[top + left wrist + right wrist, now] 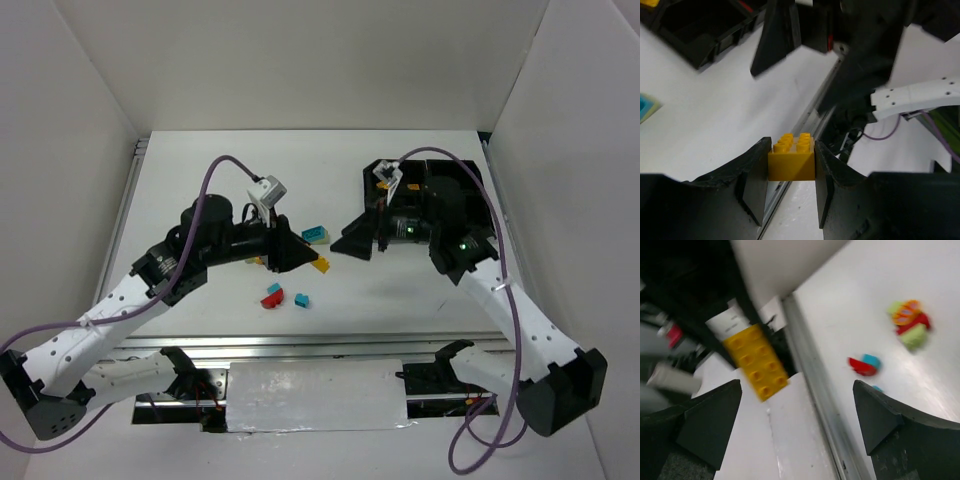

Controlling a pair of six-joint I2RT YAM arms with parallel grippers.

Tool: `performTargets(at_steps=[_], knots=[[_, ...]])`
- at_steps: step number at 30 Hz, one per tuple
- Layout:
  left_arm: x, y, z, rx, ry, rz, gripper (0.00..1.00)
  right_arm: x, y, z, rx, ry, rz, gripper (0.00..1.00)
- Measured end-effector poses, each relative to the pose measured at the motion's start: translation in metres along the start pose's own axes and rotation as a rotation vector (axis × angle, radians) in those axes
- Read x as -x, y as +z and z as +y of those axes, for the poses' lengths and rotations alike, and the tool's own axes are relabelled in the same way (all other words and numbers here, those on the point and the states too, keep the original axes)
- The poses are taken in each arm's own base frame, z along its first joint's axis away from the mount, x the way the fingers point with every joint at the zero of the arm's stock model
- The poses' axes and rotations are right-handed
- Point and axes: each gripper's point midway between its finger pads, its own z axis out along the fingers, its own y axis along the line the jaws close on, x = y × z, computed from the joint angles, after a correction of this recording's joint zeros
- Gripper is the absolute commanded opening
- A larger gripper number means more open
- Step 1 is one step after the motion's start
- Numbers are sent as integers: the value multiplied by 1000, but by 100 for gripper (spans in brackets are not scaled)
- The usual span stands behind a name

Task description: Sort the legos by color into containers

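Near the centre of the counter (200, 180), the left end effector (791, 152) is clamped on a small orange-yellow lego brick (791, 164). At 2 o'clock sits the black four-compartment tray (462, 180). The right end effector (797, 405), at the tray's 9 o'clock side, gapes wide apart, and the same yellow brick (756, 361) shows blurred beyond its fingers, touching neither. A red lego (271, 298) lies loose toward 6 o'clock.

1. I've got an orange-yellow brick (791, 160) on the left wrist view, studs the same shade.
2. Right wrist view: the same yellow brick (756, 361), blurred.
3. From above, a red brick (272, 297) and a teal brick (301, 299) on the white tabletop (200, 180).
4. The tray (468, 178) reads black, the cable (213, 172) purple.
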Motion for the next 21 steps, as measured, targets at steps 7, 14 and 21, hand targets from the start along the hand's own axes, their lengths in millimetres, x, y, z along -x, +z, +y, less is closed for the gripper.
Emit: performTargets(at_steps=[7,14,21], knots=[[12,6,-34,-214,-16,11,0,-44,-27,93,447,-147,84,96],[22,1,-59,-356,-8,-9,0,-57,-36,117,568,-173,112,84],[14,8,-61,-406,-30,14,0,-46,-33,121,561,-167,76,67]])
